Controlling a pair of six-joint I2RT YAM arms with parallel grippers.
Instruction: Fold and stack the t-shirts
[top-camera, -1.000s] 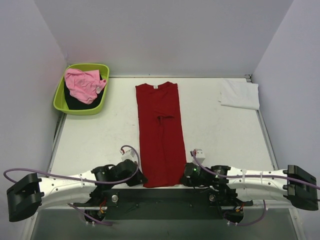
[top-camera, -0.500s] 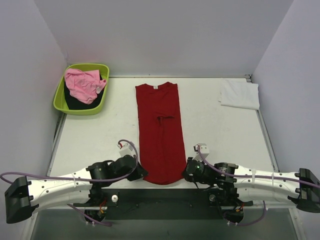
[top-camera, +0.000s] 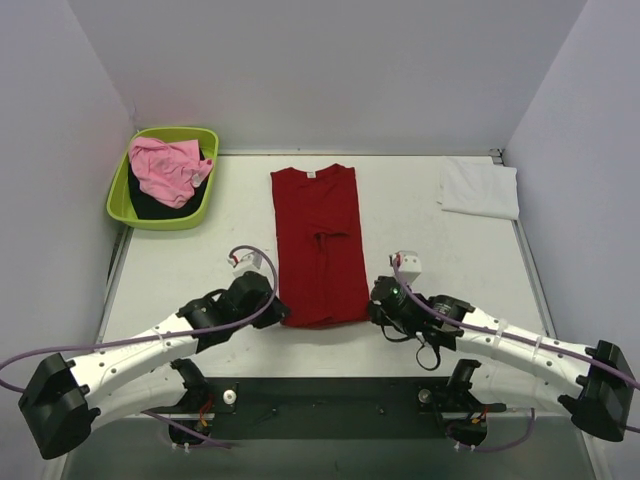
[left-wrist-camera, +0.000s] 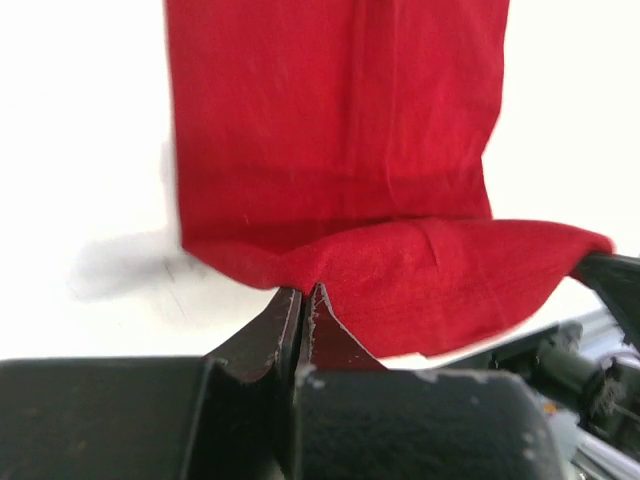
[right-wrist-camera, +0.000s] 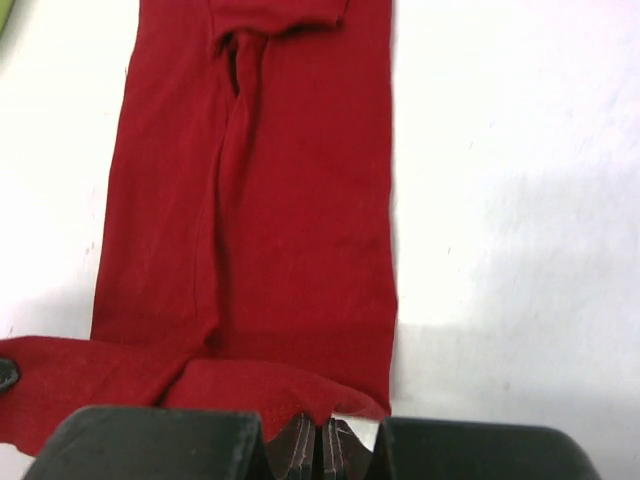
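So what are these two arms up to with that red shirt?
They are folding it. The left gripper and the right gripper each pinch a near corner of the deep red t-shirt. They hold its bottom hem raised and doubled over the part lying flat on the table. A folded white t-shirt lies at the far right corner. A pink t-shirt and a black t-shirt sit crumpled in the lime-green tub, not yet folded.
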